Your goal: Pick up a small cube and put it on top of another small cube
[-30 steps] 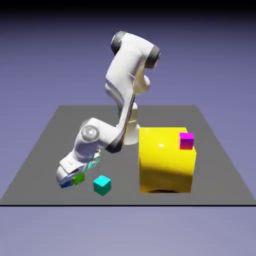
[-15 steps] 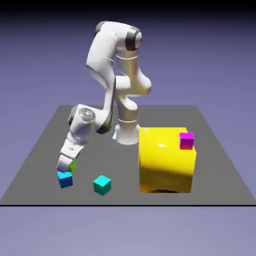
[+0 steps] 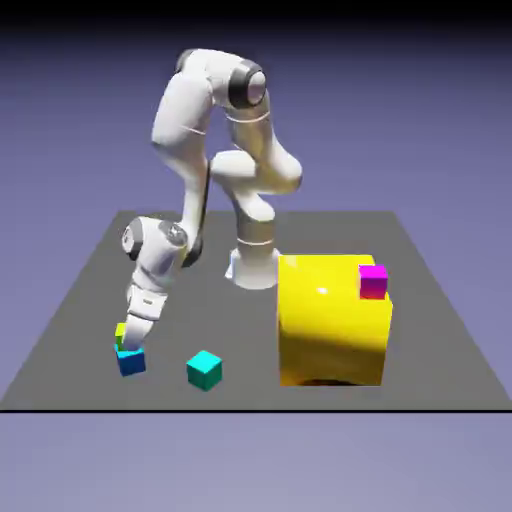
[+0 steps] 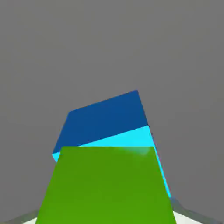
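At the exterior view's left of a dark gray tabletop [image 3: 300, 232], a white robot arm [image 3: 182, 120] bends down with its gripper [image 4: 107, 218] around a small lime-green cube [image 4: 105, 183], which sits between the fingertips at or just over a small blue cube [image 3: 131, 362]. Whether the fingers grip the green cube or stand slightly apart from it cannot be told. In the hand view, the green cube covers much of the blue cube's light cyan top, its edges turned at a slight angle to the one beneath; whether the two touch is unclear. The blue cube rests on the tabletop near the front edge.

Just beside it, toward the exterior view's right, a teal cube [image 3: 204, 371] sits alone on the surface. Farther to that side stands a big glossy yellow block [image 3: 330, 325], rounded on top, towering over the cubes and well apart from the gripper. A magenta cube [image 3: 372, 283] shows against the block's upper corner, at the exterior view's right. Neither the block nor the magenta cube stands between the gripper and the blue cube. Behind the table, a plain blue-violet backdrop [image 3: 420, 120] darkens to black at the top.
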You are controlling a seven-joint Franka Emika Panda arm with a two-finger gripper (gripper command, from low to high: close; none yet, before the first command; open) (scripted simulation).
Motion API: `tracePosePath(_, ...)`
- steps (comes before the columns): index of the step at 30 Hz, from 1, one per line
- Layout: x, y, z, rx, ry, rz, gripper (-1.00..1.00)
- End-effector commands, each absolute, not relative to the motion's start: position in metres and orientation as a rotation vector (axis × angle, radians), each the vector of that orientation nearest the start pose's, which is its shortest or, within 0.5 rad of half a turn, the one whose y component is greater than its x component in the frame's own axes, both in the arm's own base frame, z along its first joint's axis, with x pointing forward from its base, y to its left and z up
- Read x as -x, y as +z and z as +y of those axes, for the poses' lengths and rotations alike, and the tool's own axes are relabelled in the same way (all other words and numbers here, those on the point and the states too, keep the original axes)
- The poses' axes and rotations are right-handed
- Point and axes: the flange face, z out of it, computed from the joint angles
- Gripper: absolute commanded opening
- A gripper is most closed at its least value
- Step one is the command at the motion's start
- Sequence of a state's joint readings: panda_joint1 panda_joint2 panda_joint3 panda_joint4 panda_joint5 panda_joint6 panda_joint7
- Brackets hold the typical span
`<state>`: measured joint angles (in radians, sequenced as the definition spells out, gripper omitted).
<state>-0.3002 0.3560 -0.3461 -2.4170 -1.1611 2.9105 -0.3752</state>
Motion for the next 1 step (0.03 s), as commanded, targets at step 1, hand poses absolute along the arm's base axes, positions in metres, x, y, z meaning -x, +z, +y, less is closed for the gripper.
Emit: tracePosePath(1, -0.4061, 0.1794, -0.2447, 3.208, 0.268, -1.520, 1.00)
